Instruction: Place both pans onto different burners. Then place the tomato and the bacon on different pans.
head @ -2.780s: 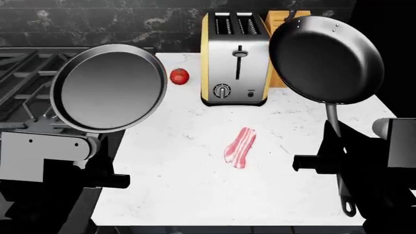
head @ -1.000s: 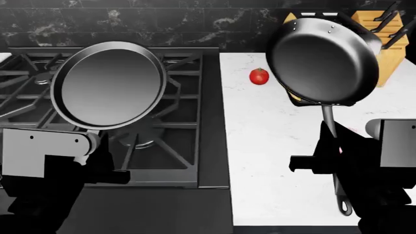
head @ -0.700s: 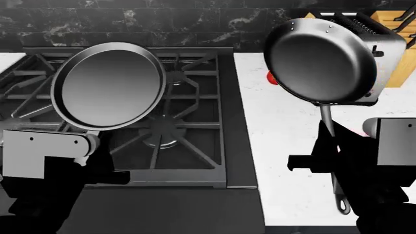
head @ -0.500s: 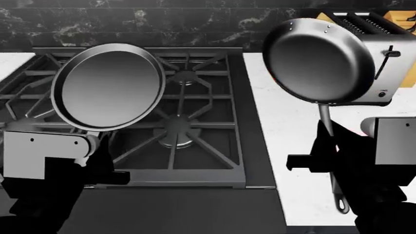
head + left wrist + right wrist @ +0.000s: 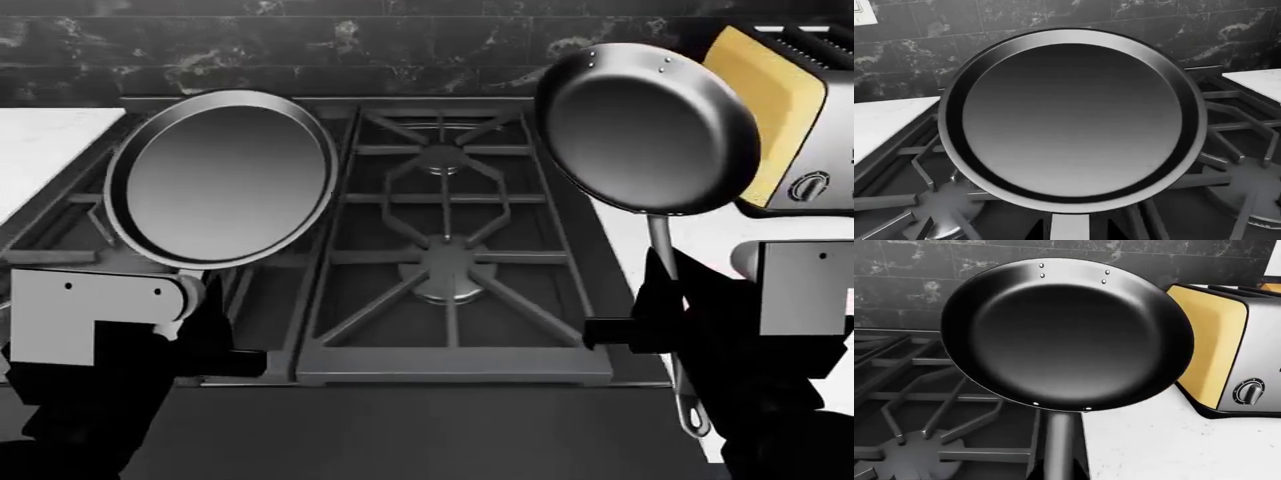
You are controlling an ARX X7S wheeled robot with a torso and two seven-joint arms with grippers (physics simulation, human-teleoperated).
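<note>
My left gripper [image 5: 198, 292] is shut on the handle of the flat low-rimmed pan [image 5: 220, 178] and holds it raised over the left part of the range. In the left wrist view the pan [image 5: 1071, 120] hangs above grates, with the gripper [image 5: 1069, 231] on its handle. My right gripper [image 5: 663, 300] is shut on the handle of the deeper pan [image 5: 647, 128], held above the range's right edge. It fills the right wrist view [image 5: 1067, 335], with the gripper [image 5: 1059, 467] on its handle. A front centre burner [image 5: 445, 283] and a rear burner [image 5: 441, 158] lie bare. The tomato and bacon are out of view.
A yellow and steel toaster [image 5: 781, 120] stands on the white counter to the right of the range, close behind the deep pan; it also shows in the right wrist view [image 5: 1231, 355]. White counter [image 5: 884, 122] also lies left of the range. A black marble wall [image 5: 334, 40] backs everything.
The head view has swung left: the range has slid to the middle, the toaster to the far right, and the tomato and bacon have left view. Both pans stay held as before.
</note>
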